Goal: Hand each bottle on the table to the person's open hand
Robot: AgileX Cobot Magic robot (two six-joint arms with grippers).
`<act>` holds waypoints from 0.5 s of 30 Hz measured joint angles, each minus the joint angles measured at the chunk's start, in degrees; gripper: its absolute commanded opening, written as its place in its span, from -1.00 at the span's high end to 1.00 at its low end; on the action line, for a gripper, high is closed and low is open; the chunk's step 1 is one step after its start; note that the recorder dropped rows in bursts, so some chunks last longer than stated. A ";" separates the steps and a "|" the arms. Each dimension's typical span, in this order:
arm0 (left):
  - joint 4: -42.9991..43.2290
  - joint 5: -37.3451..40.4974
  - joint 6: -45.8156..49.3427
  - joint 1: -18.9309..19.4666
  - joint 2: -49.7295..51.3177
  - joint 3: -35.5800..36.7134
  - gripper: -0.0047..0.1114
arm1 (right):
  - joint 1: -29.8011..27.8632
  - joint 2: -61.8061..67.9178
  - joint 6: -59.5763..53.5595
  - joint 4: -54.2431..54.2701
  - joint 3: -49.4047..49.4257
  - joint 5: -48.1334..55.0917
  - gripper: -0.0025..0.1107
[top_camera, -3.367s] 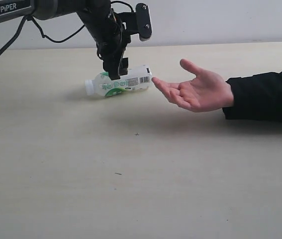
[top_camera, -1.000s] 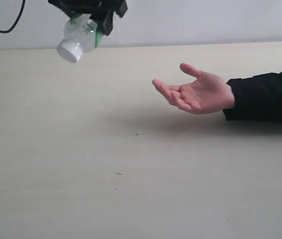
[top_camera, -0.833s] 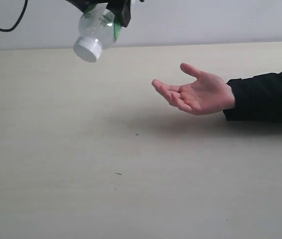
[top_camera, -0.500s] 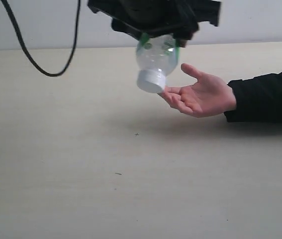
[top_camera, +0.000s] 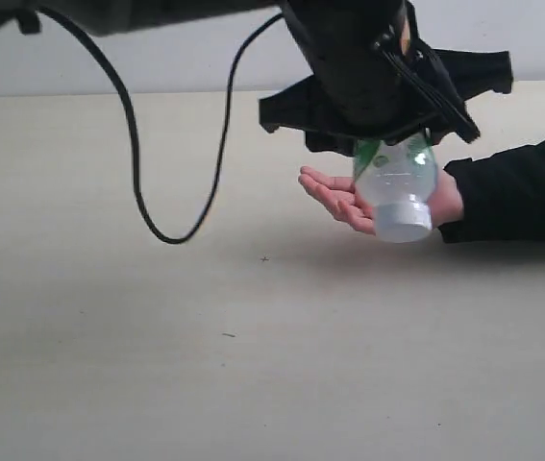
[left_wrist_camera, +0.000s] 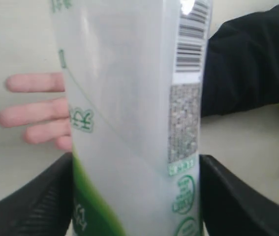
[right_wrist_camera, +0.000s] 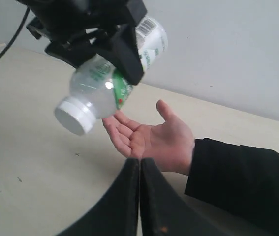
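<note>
Bottle point(top_camera: 395, 187) in the exterior view: hanging tilted, white cap point(top_camera: 403, 223) pointing down and toward the near side, right of the middle of the scene. Standing in front of the person's open hand point(top_camera: 337, 197) and covering the palm, so not showing here whether touching the skin. Being carried by the left gripper point(top_camera: 392, 133), reaching in from the left and pinching the body around its middle. Risking a fall if letting go now: probably sitting over the fingers more than the palm, round and smooth, so likely rolling off the fingertips to the left and dropping on the table point(top_camera: 157, 346). Also risking a knock of the black claw on the hand if going lower without care.

Left wrist view: filling almost the whole picture with the bottle, barcode point(left_wrist_camera: 191, 44) and green print showing. Squeezing it between two black fingers point(left_wrist_camera: 36, 206), one on each side, spread only as wide as the body. Showing four of the person's fingers point(left_wrist_camera: 31, 115) behind it, and the black sleeve point(left_wrist_camera: 247, 64) on the other side.

Right wrist view: showing the bottle just above the person's fingertips, seemingly apart from them, with the palm lying open a little farther right. Suggesting more travel toward the palm before loosening. Right gripper point(right_wrist_camera: 139, 164): pressed together, holding nothing, hovering on the near side of the hand.
</note>
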 measured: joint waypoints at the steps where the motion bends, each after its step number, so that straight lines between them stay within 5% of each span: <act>1: 1.19 -1.83 -2.97 -0.54 0.81 0.00 0.92 | 0.00 0.00 0.00 0.00 0.00 0.00 0.93; 8: 12.80 -5.70 -19.81 -3.29 6.05 0.00 0.92 | 0.00 0.00 0.00 0.00 0.00 0.00 0.93; 15: 17.61 -4.30 -24.45 -2.95 9.62 0.00 0.92 | 0.00 0.00 0.00 0.00 0.00 0.00 0.93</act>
